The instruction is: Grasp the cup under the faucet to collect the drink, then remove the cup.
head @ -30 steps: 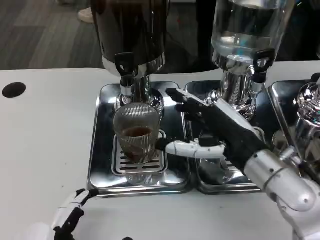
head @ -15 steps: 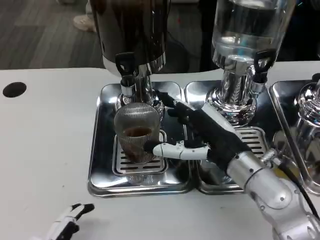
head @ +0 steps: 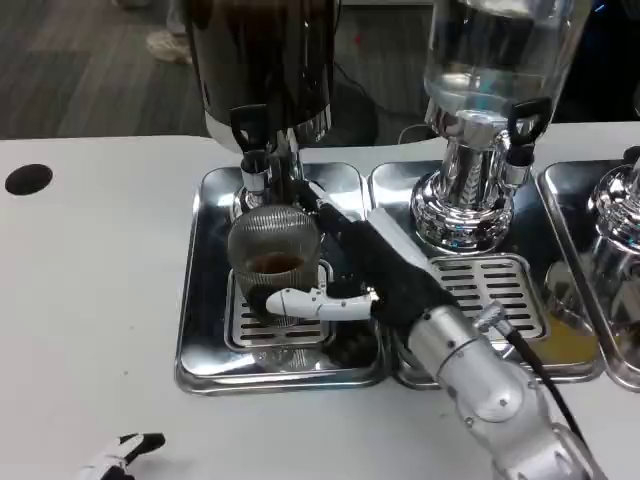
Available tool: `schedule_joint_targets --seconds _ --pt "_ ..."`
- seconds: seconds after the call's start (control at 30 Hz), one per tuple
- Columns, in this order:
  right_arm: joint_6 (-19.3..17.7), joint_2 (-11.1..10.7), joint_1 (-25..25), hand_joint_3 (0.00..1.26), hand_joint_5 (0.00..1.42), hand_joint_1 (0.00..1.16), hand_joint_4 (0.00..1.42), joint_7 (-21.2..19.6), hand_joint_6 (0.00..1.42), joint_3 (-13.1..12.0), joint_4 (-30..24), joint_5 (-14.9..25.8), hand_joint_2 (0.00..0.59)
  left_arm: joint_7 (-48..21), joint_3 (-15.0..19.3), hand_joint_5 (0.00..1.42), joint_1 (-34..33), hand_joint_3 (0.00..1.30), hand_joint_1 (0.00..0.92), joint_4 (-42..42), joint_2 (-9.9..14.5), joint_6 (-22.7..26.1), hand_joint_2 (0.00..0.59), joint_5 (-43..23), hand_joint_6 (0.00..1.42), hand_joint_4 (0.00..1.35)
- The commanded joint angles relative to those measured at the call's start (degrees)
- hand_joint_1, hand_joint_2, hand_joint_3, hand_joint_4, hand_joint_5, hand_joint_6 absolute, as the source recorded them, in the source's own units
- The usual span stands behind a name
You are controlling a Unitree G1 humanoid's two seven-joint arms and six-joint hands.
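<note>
A ribbed clear cup (head: 272, 240) with a little brown drink in it stands on the drip grate (head: 250, 335) of the left tray, right under the black faucet (head: 252, 135) of the dark dispenser (head: 265, 60). My right hand (head: 370, 270) is open around the cup from the right. Its white thumb (head: 310, 302) lies across the cup's lower front, and its black fingers (head: 325, 205) reach behind the cup. At the bottom left edge only the fingertips of my left hand (head: 125, 452) show above the white table; how that hand is held is hidden.
A second tray (head: 480, 290) to the right carries a clear water dispenser (head: 490, 70) with its own faucet (head: 522, 125). A third tray and chrome base (head: 615, 215) sit at the far right. A black hole (head: 27, 179) marks the table at the far left.
My right hand has slid left from beside the cup until its open thumb and fingers are around it. My left hand has dropped toward the picture's bottom edge. The cup has stayed in place.
</note>
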Motion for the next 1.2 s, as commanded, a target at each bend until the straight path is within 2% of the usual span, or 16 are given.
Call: schedule_joint_targets --seconds 0.03,0.23,0.43,1.03,1.2 --pt "-2.1 1.4 -2.1 0.0 0.04 0.73 0.0 -1.9 0.0 0.4 2.7 -0.5 0.081 -0.4 1.2 0.31 1.4 0.26 0.0 1.3 0.7 -1.4 0.045 -1.6 0.64 0.16" --pt "-3.4 2.9 -3.4 0.0 0.04 0.73 0.0 -4.0 0.0 0.5 6.6 -1.0 0.08 -0.3 2.5 0.34 2.4 0.27 0.0 1.8 1.0 -2.6 0.049 -2.5 0.63 0.17" --pt "-4.5 3.5 -4.0 0.05 0.1 0.74 0.08 -5.8 0.04 0.4 8.8 -1.2 0.074 -0.5 4.1 0.34 3.1 0.28 0.0 1.4 1.0 -3.6 0.05 -3.1 0.64 0.18" --pt "-6.6 1.7 -2.7 0.27 0.22 0.76 0.2 -6.7 0.13 -1.5 9.5 -0.5 0.089 -3.8 4.1 0.35 1.4 0.3 0.0 -1.6 0.2 -2.4 0.052 -2.5 0.65 0.19" --pt "-6.9 1.0 -2.4 0.28 0.26 0.78 0.23 -7.0 0.14 -1.7 9.2 -0.9 0.093 -4.4 3.9 0.35 1.2 0.3 0.0 -2.1 -0.2 -2.1 0.054 -2.4 0.65 0.19"
